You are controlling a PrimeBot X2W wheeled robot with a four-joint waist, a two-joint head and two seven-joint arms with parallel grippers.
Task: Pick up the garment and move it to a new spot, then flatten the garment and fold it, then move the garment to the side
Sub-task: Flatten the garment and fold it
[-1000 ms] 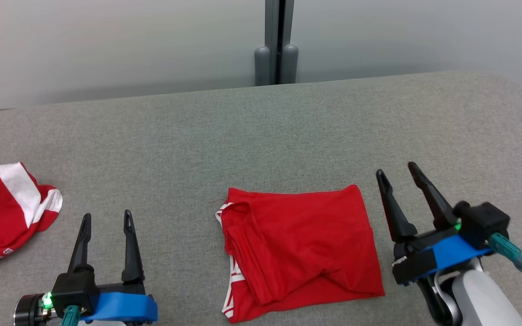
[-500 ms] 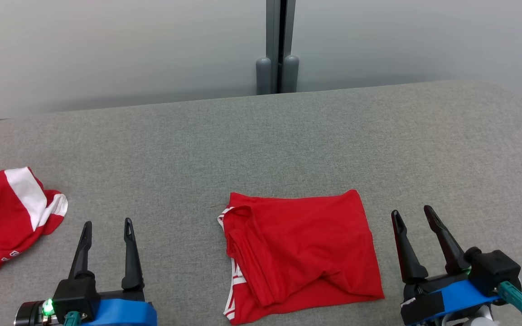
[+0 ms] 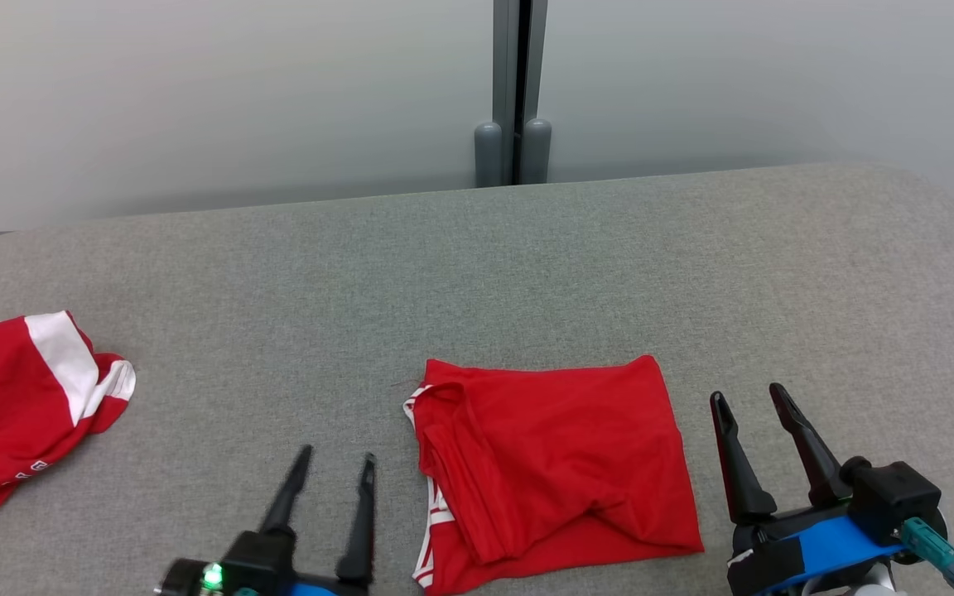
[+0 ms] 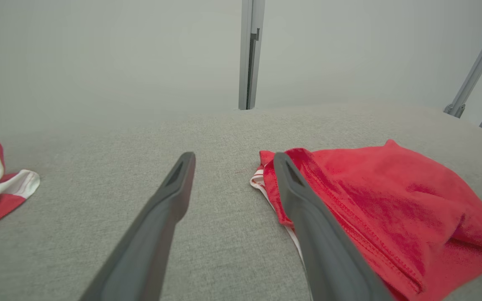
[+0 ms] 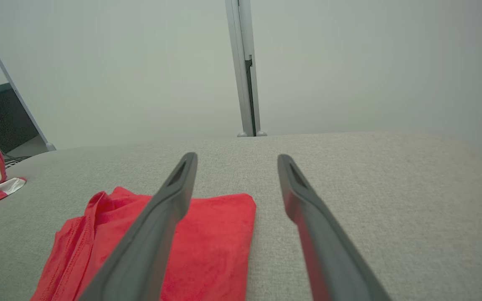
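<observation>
1. The left gripper (image 3: pixel 337 457) hovers just left of the folded garment (image 3: pixel 551 463). Its two long dark fingers are spread wide with nothing between them. In its wrist view the finger on the garment's side overlaps the stitched left edge, but I cannot tell whether it touches.
2. The right gripper (image 3: pixel 748 396) is just as wide and just as empty, and hangs just beside the garment's right edge. Together they bracket the cloth, which I judge suits a grasp from both sides.
3. The garment lies near the front middle of the grey table top, already a rough rectangle. Folding looks unfinished, so the step in hand seems to be the one before last: folding it.
4. The cloth is thin, soft red knit with a faint sheen. It has a double-stitched hem, and white trim peeks out at the left, where the layers stack thickest. A diagonal crease and a loose lip run along the front, so it would probably sag or fall open if lifted by one edge alone.
5. The table top is covered in coarse woven fabric, flat and rounded at its far corner. Its weave looks grippy, and dragging could ruck the bottom layer.
6. A second garment (image 3: pixel 21 406), red with a white panel, lies crumpled at the far left, well apart.
</observation>
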